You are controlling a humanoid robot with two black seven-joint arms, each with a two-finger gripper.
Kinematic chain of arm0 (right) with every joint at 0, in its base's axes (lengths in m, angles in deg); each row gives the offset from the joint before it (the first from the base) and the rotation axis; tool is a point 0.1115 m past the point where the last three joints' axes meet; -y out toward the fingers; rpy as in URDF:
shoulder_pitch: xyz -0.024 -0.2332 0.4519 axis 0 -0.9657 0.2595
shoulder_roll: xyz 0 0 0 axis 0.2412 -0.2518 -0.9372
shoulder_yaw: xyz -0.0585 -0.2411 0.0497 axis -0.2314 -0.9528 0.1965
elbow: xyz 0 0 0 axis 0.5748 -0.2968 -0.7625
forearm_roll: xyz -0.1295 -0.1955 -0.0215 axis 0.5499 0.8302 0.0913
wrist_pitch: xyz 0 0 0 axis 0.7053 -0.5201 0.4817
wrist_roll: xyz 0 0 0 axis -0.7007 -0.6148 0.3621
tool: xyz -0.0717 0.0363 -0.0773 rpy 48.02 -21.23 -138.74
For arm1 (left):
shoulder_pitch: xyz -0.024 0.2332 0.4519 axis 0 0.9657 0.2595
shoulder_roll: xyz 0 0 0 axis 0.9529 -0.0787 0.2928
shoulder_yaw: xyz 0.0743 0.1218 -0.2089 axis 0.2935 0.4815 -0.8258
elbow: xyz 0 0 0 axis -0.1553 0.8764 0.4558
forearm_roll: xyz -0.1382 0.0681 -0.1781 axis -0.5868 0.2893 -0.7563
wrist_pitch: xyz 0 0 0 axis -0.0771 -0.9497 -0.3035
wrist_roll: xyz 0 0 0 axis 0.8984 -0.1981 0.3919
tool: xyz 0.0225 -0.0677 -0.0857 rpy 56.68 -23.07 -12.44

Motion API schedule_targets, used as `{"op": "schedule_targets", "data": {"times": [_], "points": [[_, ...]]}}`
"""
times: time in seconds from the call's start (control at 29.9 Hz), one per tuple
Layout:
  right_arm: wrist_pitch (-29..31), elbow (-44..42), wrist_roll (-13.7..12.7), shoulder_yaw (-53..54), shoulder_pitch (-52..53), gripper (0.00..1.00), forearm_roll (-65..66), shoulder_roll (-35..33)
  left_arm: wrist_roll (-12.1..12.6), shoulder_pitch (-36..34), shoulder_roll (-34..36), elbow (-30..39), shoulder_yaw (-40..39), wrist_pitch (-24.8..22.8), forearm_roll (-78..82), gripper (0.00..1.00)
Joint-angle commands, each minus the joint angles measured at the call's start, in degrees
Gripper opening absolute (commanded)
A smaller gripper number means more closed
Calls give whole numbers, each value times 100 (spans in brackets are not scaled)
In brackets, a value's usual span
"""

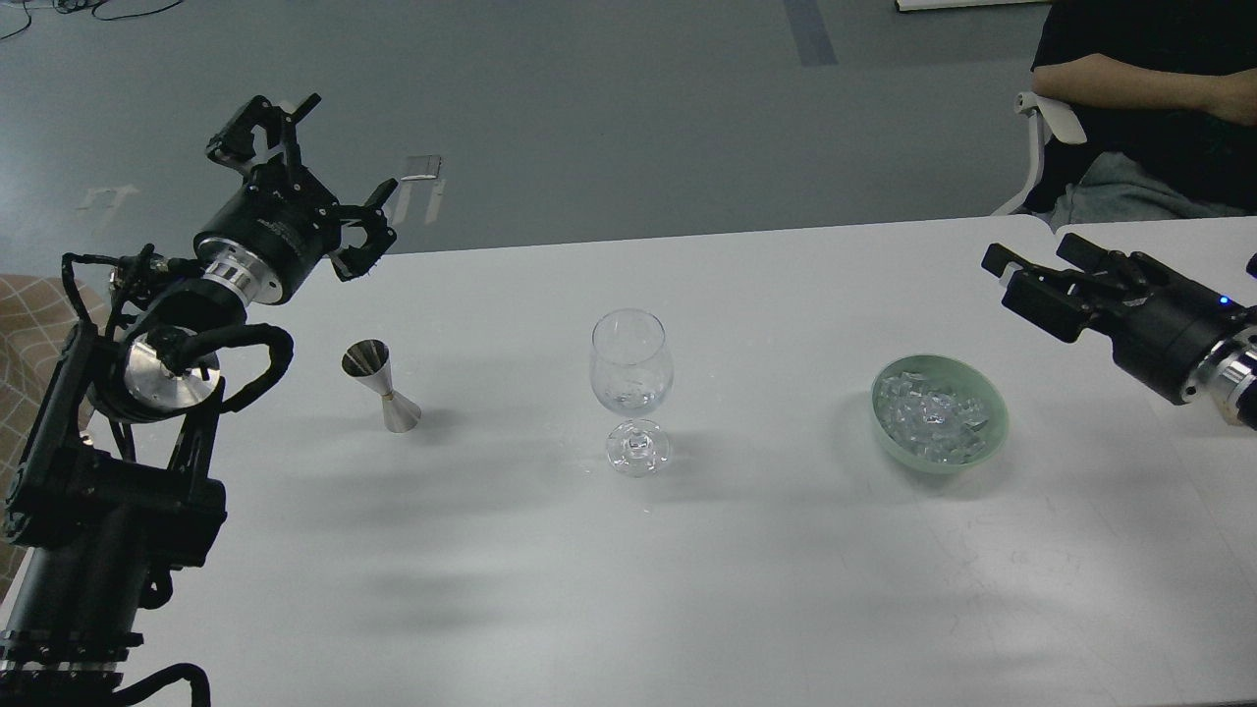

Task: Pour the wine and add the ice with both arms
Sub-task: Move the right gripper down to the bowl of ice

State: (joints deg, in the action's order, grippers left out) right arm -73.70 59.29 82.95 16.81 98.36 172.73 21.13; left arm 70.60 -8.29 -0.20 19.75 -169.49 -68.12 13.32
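Observation:
A clear wine glass (pixel 631 371) stands upright mid-table, with a little clear matter low in its bowl. A steel jigger (pixel 381 385) stands to its left. A pale green bowl (pixel 998 430) to the right holds several clear ice chunks (pixel 931 412). My left gripper (pixel 314 172) is open and empty, raised above the table's far left edge, up and left of the jigger. My right gripper (pixel 1026 267) is open and empty, well above the table, to the right of and behind the bowl, its fingers pointing left.
A seated person (pixel 1149 88) in dark clothes and a white chair (pixel 1051 123) are behind the table's far right corner. Checked fabric (pixel 29 314) lies off the left edge. The white table (pixel 687 589) stretches wide in front of the glass.

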Motion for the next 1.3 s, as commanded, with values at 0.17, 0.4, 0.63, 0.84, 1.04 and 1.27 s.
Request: {"op": "schedule_targets", "data": {"times": [0.17,0.4,0.63,0.84,1.04,1.27], "points": [[-551,-633,-2,17,-325,98,952,656,0,19,-8,0,0,-13,4,97],[-551,-826,-2,-27,-491,97,1857,981,0,37,-8,0,0,-13,4,97],[-498,-993,-2,-167,-589,97,2078,1192,0,46,-8,0,0,-13,22,98],[-490,-1301,-10,-255,-589,95,2096,1421,0,46,-17,0,0,-22,22,98],[-463,-1424,-19,-264,-580,75,2209,1596,0,46,-17,9,0,-22,22,97],[-411,-1494,-28,-273,-589,63,2359,1702,0,46,-43,9,8,-22,22,98]]}}
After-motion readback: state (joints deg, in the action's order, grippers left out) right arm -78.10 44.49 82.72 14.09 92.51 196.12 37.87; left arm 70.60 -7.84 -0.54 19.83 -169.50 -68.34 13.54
